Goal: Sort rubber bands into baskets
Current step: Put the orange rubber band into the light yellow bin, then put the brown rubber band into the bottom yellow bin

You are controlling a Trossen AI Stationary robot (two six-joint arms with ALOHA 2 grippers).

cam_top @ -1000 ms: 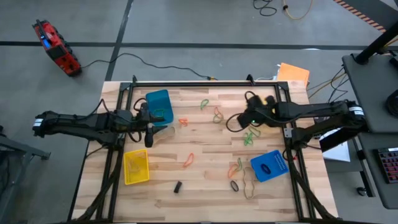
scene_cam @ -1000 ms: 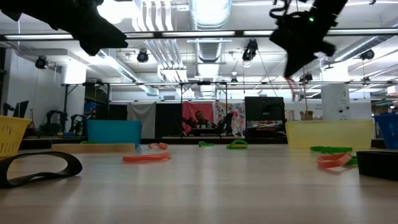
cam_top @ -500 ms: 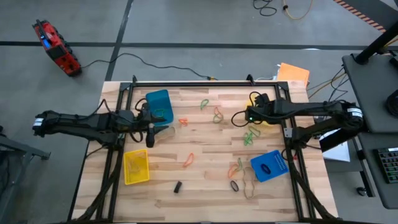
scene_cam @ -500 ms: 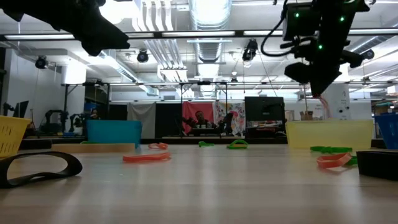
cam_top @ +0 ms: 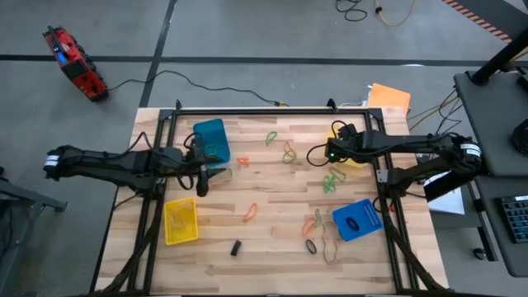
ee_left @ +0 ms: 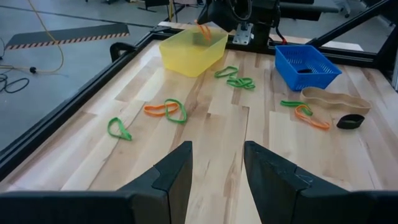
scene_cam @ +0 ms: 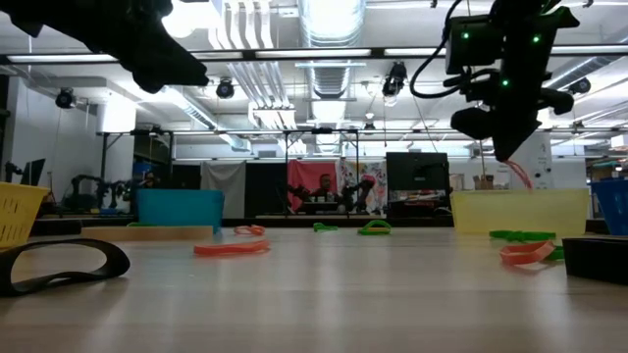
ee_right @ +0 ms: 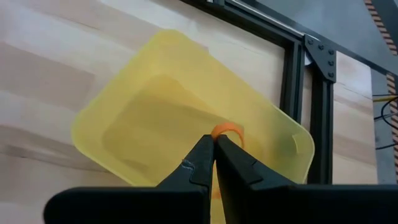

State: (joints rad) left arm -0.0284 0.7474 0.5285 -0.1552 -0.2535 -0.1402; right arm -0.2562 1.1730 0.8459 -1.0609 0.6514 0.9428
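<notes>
My right gripper (ee_right: 214, 142) is shut on an orange rubber band (ee_right: 225, 130) and hangs over the yellow basket (ee_right: 155, 124) at the table's far right. In the low view the band (scene_cam: 520, 176) dangles under that gripper (scene_cam: 510, 155), above the basket (scene_cam: 520, 211). My left gripper (ee_left: 217, 163) is open with nothing between its fingers, raised beside the blue basket (cam_top: 210, 140) at the left. Another yellow basket (cam_top: 181, 221) and another blue basket (cam_top: 356, 219) stand on the near half. Loose rubber bands (cam_top: 332, 180) lie flat on the wood. My right gripper pinches the orange band between its two fingertips; a small arc of the loop (ee_right: 227, 129) shows just past them. The fingers slant down from above. The band hangs below them, lifted clear, over the yellow basket's open top.
Green and orange bands (cam_top: 289, 153) lie mid-table, an orange one (cam_top: 250, 213) nearer, and tan (cam_top: 330, 246) and black (cam_top: 311, 246) ones beside the near blue basket. A small black band (cam_top: 236, 247) lies near the front. A black frame (cam_top: 272, 111) runs along the table's edges.
My right gripper has gone toward the table's far right corner, sunk and tipped further downward, carrying the orange band over the yellow basket. It has stayed shut on the band.
</notes>
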